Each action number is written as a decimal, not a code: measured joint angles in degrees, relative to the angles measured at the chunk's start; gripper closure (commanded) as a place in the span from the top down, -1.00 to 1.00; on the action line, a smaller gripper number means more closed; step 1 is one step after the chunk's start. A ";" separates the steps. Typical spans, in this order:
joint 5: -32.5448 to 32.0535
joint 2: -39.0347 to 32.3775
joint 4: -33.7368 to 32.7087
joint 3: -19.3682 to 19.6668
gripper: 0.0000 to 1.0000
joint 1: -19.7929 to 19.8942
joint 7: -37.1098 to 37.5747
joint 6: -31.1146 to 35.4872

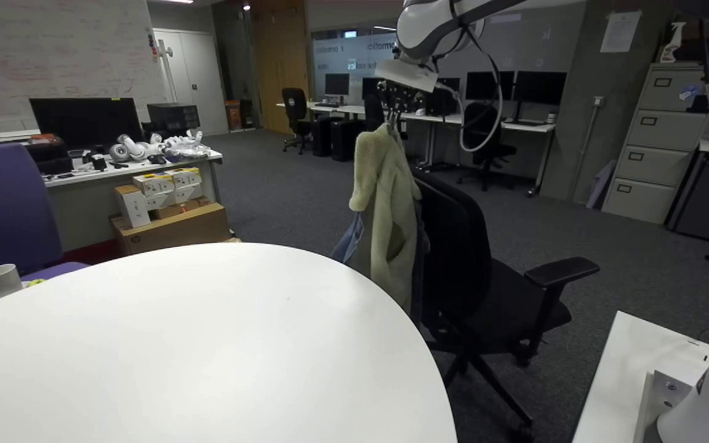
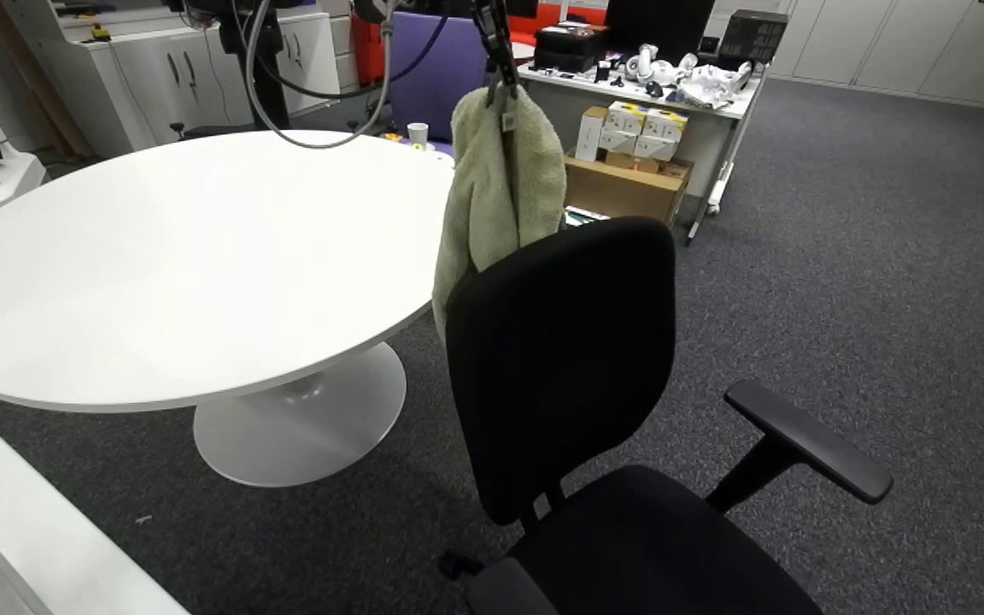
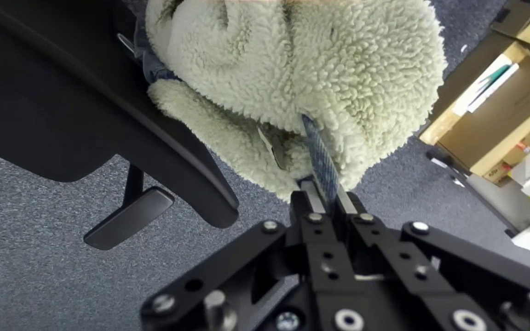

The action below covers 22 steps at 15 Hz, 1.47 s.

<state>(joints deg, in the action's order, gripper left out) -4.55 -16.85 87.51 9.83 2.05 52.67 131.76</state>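
Fingers (image 3: 313,197) of the gripper (image 3: 327,189): close together, clamped on a narrow denim strip (image 3: 319,156) at the top of the garment (image 3: 380,69).
Garment: one, pale fleece, blue denim (image 1: 348,237) showing along one side; hanging in loose folds beneath the gripper, between the back of the black swivel chair (image 2: 560,367) and the rim of the round table (image 1: 207,338). Whether it touches either cannot be told.
Tag (image 2: 508,122): small, pale, on the fleece just below the fingers in an exterior view.
Black swivel chair: upright on grey carpet (image 1: 268,203), armrest (image 1: 560,271) showing in both exterior views.
Round table: white, on a flared pedestal (image 2: 313,427).
Purple chair (image 1: 0,215): beyond the table, a white cup (image 1: 2,280) beside it.
Desk (image 1: 84,212): dark monitor (image 1: 87,123) and assorted white and black items (image 1: 139,147) on top; large cardboard box (image 1: 173,231) at its foot, small white boxes (image 1: 160,200) stacked on that.
Filing cabinet (image 1: 653,166): four drawers, spray bottle (image 1: 672,44) on top.
Farther desks (image 1: 530,127): white, in a row, monitors (image 1: 539,87) on them, before a lettered glass wall (image 1: 342,55).
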 measured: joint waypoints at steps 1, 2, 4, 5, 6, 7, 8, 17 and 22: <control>0.44 -0.25 -1.67 0.27 -0.96 0.42 0.55 0.00; 0.92 -0.40 -3.24 0.57 -0.96 0.87 1.02 0.00; 1.68 -0.53 -6.10 1.11 -0.96 1.75 2.09 0.01; 1.92 -0.57 -7.46 1.32 -0.96 2.16 2.79 0.01; 2.04 -0.59 -8.82 1.43 -0.96 2.59 3.48 0.01; 2.09 -0.63 -10.23 1.71 -0.96 2.83 4.44 -0.02; 2.11 -0.69 -11.61 2.00 -0.96 3.04 5.60 -0.07; 2.38 -0.88 -22.99 2.79 -0.96 4.22 10.45 -0.57; 4.27 -1.22 -29.65 3.14 -0.96 6.25 12.02 -3.10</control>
<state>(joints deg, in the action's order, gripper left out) -0.29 -18.07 57.86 12.96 8.30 64.69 128.66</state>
